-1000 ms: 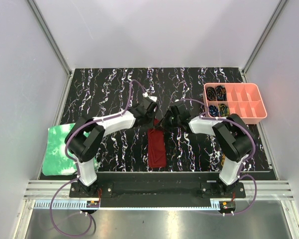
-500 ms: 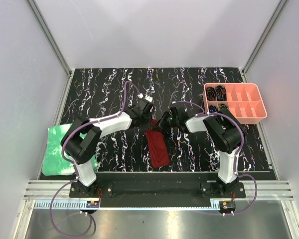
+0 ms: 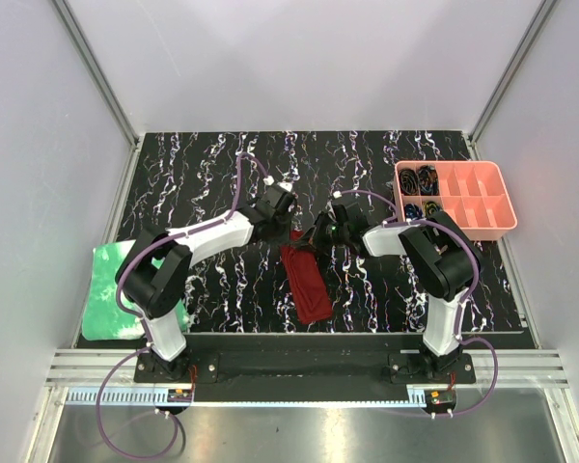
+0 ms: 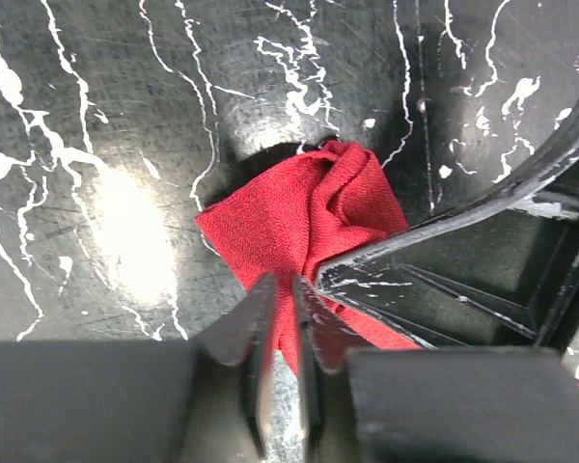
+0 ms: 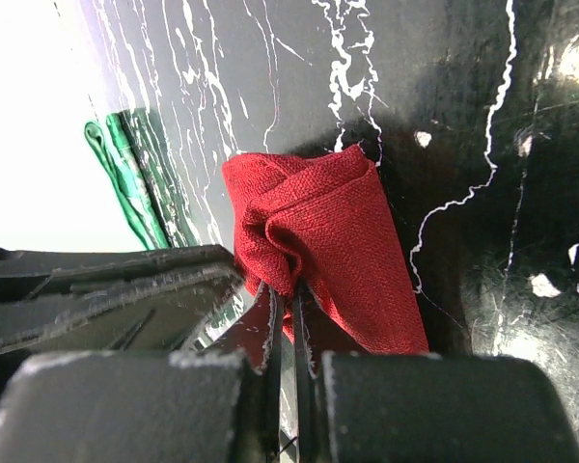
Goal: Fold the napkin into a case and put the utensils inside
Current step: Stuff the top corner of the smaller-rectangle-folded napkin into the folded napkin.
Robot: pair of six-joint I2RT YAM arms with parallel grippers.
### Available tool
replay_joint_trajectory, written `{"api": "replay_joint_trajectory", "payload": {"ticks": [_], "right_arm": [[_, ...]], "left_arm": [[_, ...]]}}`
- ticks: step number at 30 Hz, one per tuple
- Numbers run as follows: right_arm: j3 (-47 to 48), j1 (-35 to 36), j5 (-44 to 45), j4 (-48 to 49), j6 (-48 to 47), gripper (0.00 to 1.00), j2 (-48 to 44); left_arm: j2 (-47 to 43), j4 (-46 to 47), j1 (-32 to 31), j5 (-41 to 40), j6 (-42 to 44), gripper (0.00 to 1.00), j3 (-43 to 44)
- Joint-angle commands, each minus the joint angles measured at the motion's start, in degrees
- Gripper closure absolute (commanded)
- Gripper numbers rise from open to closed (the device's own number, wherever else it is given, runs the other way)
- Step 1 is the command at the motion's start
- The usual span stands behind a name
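**Flatten the bunched end first**

The napkin (image 3: 307,282), a narrow strip, lies at frame centre. The right gripper (image 5: 287,289) pinches its crumpled upper end. The left gripper (image 4: 282,285) shows a slit, grip unclear. Better to smooth that end flat before letting go.

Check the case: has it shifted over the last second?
Yes. The case has rotated: its near end swung right, toward the right arm's base.
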Motion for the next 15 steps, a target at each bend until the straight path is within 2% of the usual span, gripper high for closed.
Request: {"api": "replay_joint_trajectory", "payload": {"ticks": [1, 4, 8, 13, 15], "right_arm": [[1.89, -0.37, -1.75, 0.66, -1.18, 1.0, -1.7], [1.99, -0.37, -2.02, 1.18, -0.65, 1.0, -1.16], [1.9, -0.37, -1.58, 0.83, -0.92, 1.0, -1.43], [2.07, -0.37, -1.93, 0.83, -0.65, 1.0, -1.08], [2.07, -0.37, -1.75, 0.83, -0.65, 1.0, -0.9]], "left_arm": [[0.0, -0.65, 0.29, -2.8, 1.06, 0.9, 2.37], [0.88, -1.96, 0.29, -1.93, 2.21, 0.85, 3.68], [-0.35, -0.31, 0.29, 0.01, 1.51, 0.69, 1.67], [1.14, 0.23, 0.29, 1.24, 1.68, 0.67, 2.1], [1.67, 0.23, 0.29, 0.54, 1.59, 0.71, 2.54]]}}
